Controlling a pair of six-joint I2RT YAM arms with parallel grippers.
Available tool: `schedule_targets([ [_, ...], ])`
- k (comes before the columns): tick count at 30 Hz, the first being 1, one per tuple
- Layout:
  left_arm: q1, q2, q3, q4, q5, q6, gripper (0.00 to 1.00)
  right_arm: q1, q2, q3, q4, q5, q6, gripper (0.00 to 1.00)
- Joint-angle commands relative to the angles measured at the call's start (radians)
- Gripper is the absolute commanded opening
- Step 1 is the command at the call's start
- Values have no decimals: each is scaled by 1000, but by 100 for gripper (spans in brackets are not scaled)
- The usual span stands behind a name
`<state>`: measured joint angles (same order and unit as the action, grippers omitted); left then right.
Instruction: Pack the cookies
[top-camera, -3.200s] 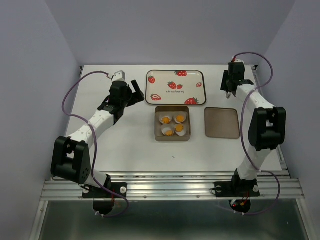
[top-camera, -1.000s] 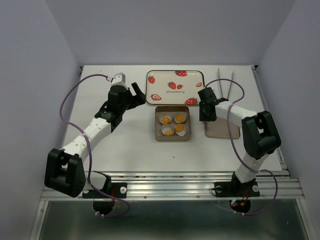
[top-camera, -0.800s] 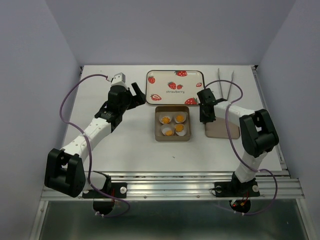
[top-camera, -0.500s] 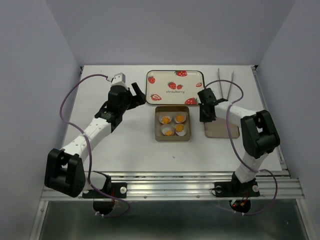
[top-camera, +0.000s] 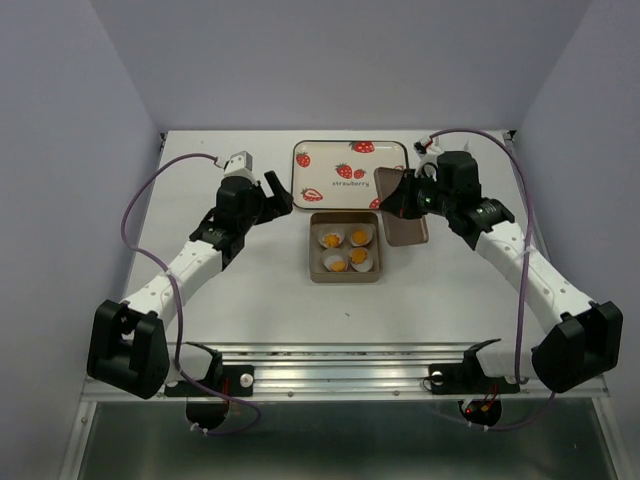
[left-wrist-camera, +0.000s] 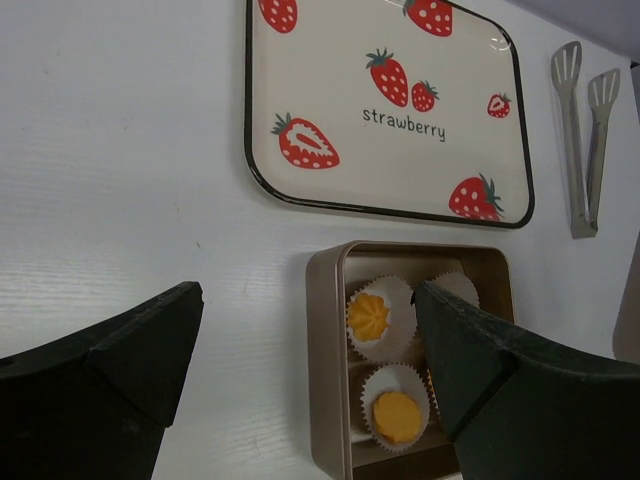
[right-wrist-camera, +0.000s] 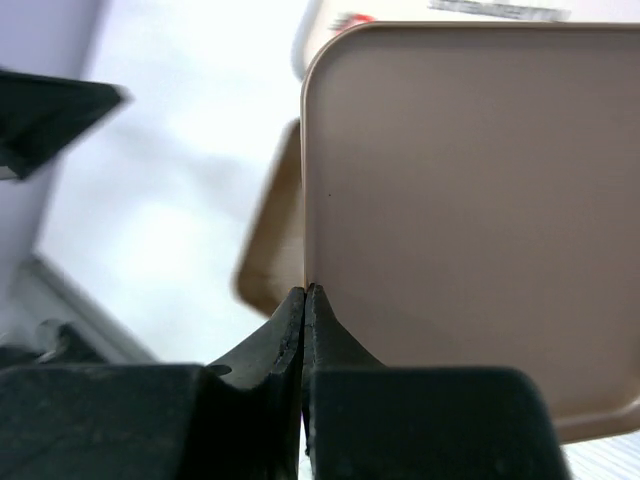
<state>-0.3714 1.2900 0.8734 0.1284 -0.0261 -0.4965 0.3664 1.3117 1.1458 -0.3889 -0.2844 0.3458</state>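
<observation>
Top view: we find the four cookies (top-camera: 359, 238) seated in paper cups (top-camera: 328, 242) inside the open tin (top-camera: 345, 278) at mid-table. The right gripper (top-camera: 415, 196) is clamped on the lid (top-camera: 398, 218), carried tilted just beside the tin's right wall, in our judgement for capping.

Left wrist view: the left gripper (left-wrist-camera: 305, 380) stands wide apart, holding nothing, apparently keeping clear of the tin.

Right wrist view: the jaws pinch the lid's thin edge, which explains its tilt.

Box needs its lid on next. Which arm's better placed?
Right. The right gripper is shut on the lid, holding it raised beside the open box of cookies. The left gripper is open and empty, farther away.
</observation>
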Motion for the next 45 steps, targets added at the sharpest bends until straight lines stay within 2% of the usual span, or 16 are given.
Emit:
schedule_targets([
  [1, -8, -66, -27, 40, 20, 4, 99, 2, -34, 2, 197, -402, 123, 1],
  [5, -9, -92, -47, 43, 53, 6, 99, 2, -3, -23, 358, -576, 298, 1],
  [9, -12, -121, -68, 48, 75, -1, 99, 2, 14, -56, 578, -644, 454, 1],
  [17, -23, -124, -125, 62, 166, -22, 99, 2, 15, -123, 705, -622, 624, 1],
  [23, -57, -86, -160, 83, 201, -48, 99, -30, 23, -225, 875, -633, 772, 1],
  [31, -101, -31, -155, 94, 173, -68, 98, -61, 15, -304, 950, -641, 828, 1],
  [36, -119, 24, -129, 83, 155, -65, 85, -106, 6, -345, 966, -619, 857, 1],
  [39, -127, 60, -117, 80, 146, -62, 80, -106, 18, -363, 1051, -637, 910, 1],
  [45, -139, 118, -88, 73, 130, -56, 75, -115, 49, -376, 1093, -656, 941, 1],
])
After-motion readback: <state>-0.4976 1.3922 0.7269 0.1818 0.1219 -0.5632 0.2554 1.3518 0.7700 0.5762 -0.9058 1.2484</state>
